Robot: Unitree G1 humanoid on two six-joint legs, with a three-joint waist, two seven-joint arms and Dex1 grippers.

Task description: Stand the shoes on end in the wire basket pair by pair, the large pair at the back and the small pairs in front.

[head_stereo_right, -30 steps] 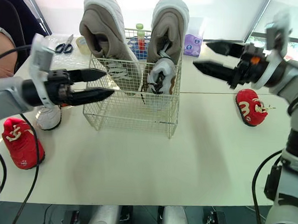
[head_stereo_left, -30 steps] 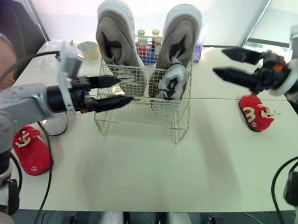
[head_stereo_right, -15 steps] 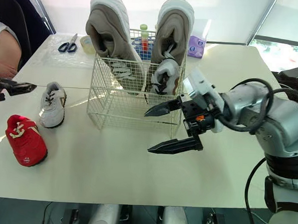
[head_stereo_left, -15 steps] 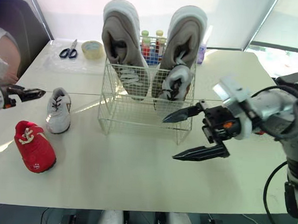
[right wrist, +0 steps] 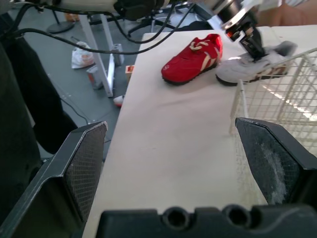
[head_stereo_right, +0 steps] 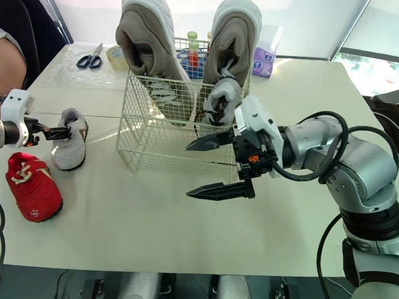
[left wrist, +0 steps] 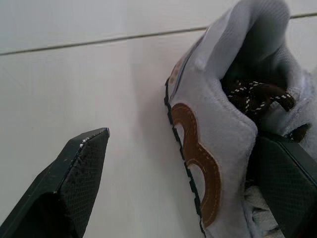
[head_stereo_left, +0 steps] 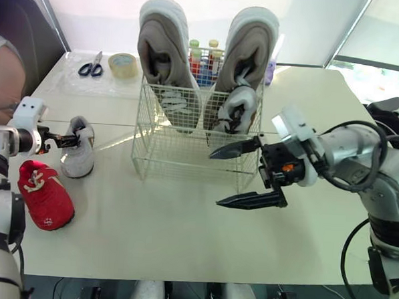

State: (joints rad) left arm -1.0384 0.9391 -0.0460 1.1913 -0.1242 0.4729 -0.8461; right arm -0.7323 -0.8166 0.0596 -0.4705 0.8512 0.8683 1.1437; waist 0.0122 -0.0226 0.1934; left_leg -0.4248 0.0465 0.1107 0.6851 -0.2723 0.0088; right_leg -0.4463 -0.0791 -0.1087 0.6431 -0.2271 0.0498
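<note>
Two large shoes (head_stereo_left: pixel 161 47) are stood on end at the back of the wire basket (head_stereo_left: pixel 185 163), and one small grey shoe (head_stereo_left: pixel 233 110) is seen upright in front of the right one. On the worktop (head_stereo_left: pixel 182 222), to the basket's left, a second grey shoe (head_stereo_left: pixel 78 160) and one red shoe (head_stereo_left: pixel 44 195) are laid. The left gripper (head_stereo_left: pixel 71 141) is held spread across the side wall of the second grey shoe, one finger inside the opening and the other outside, apart from the shoe. The right gripper (head_stereo_right: pixel 187 172) is held wide apart just in front of the basket. Bottles (head_stereo_left: pixel 198 54) behind the basket are largely hidden by the shoes
</note>
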